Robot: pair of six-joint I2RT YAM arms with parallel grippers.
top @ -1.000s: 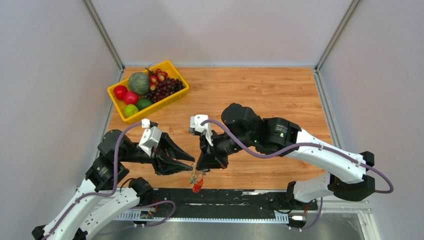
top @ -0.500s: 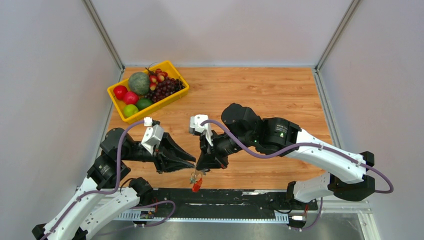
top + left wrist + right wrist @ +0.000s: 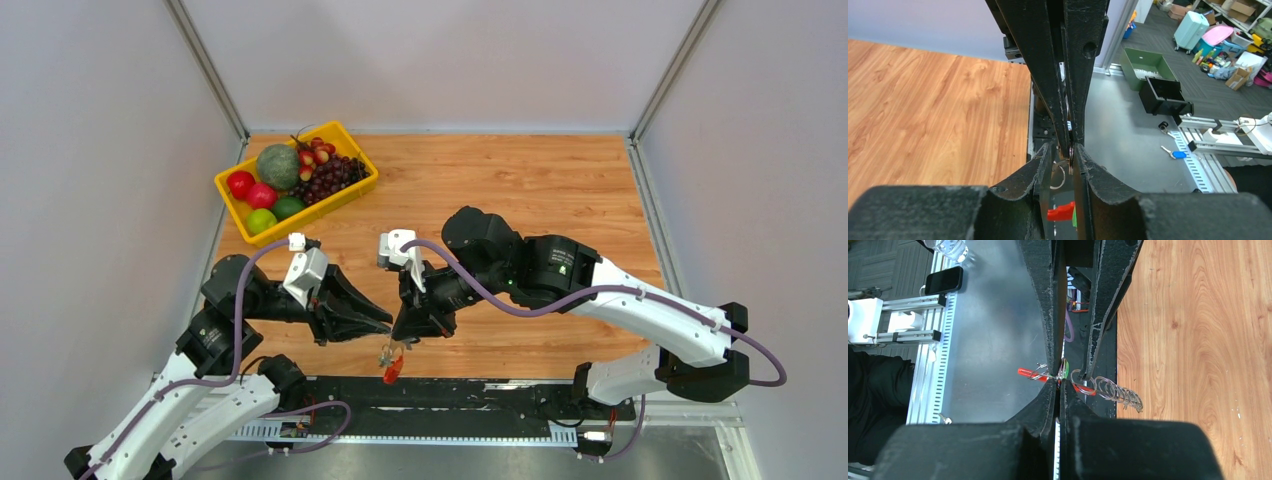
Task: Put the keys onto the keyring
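The right gripper (image 3: 1058, 385) is pinched shut on the keyring (image 3: 1064, 371). The keyring hangs in the air at the near edge of the table (image 3: 520, 190), with its red tag (image 3: 1060, 212) lowest. The left gripper (image 3: 1063, 160) meets it tip to tip, jaws a little apart on both sides of the ring. I cannot make out a key in them.

I judge the step is the threading at the ring. The next move calls for a very fine, steady closing, because the tips are crowded. Toward the far side there is room over the wood; the fruit tray (image 3: 320, 207) is well apart.
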